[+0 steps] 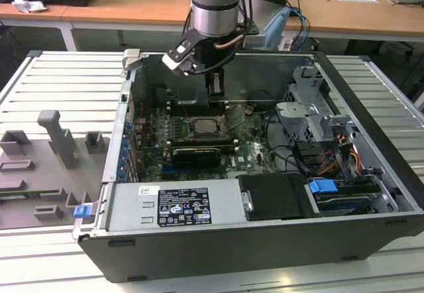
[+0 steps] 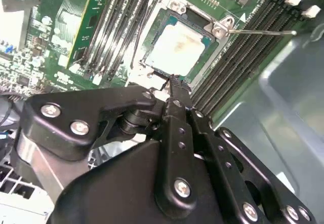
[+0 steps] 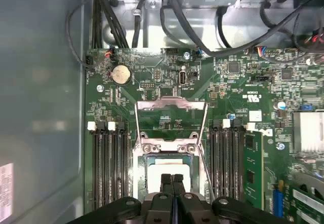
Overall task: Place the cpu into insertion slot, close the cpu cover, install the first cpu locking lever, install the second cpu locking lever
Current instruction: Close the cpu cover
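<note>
Black 2-finger tool has its fingers pressed together with nothing held, tips in the air well above the small flat square silvery-beige cpu. The cpu lies flat inside the square dark metal-rimmed insertion slot on the green circuit board. The thin silvery square-frame cpu cover is still open, hinged back beyond the slot. A thin steel locking lever sticks out and looks unlatched. Likely cover-closing step. Push the frame's free edge slowly with the closed tips, keeping clear of chip top and lever.

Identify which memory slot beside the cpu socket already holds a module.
The outermost slot of the bank farther from the grey case wall: a green module stands in it; the other slots are bare black channels.
</note>
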{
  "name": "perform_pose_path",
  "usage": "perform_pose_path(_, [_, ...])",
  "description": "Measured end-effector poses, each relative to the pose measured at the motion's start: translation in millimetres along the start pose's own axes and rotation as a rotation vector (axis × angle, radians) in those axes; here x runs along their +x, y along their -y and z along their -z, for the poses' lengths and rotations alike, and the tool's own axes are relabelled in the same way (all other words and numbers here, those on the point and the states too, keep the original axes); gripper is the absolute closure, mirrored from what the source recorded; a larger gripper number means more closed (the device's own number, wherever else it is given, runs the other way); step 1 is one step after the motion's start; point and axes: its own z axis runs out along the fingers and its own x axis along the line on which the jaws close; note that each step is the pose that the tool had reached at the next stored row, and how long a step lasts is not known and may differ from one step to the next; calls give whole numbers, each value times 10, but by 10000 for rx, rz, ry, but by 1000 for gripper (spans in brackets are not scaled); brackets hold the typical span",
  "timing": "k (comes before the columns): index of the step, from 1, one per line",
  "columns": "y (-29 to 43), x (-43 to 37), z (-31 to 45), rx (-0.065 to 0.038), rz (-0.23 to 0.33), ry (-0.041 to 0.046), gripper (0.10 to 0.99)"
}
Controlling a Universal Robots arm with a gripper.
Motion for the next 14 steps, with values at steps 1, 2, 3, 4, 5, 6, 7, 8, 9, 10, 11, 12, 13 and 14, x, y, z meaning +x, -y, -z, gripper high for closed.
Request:
perform_pose_path(1, [-22, 1, 86, -1, -4, 3, 980])
perform_pose_path(2, [-75, 2, 84, 5, -6, 5, 980])
perform_pose_path(3, [-104, 2, 82, 11, -3, 6, 980])
perform_pose_path(4, [-135, 2, 80, 18, -4, 6, 980])
perform_pose_path(5, [-187, 2, 76, 28, -4, 4, 980])
perform_pose_path(6, [-209, 2, 75, 32, -3, 4, 980])
perform_pose_path(7, [-229, 2, 73, 34, -3, 4, 980])
perform_pose_path(8, [-244, 3, 72, 35, -4, 4, 980])
perform_pose_path(9, [-263, 2, 70, 36, -5, 3, 980])
perform_pose_path(10, [-289, 3, 67, 36, -4, 1, 980])
perform_pose_path(11, [-322, 3, 63, 37, -4, 2, 980])
perform_pose_path(12, [-343, 3, 60, 37, -4, 3, 980])
perform_pose_path(13, [-365, 4, 56, 37, -4, 1, 980])
perform_pose_path(14, [-375, 4, 55, 36, -4, 2, 980])
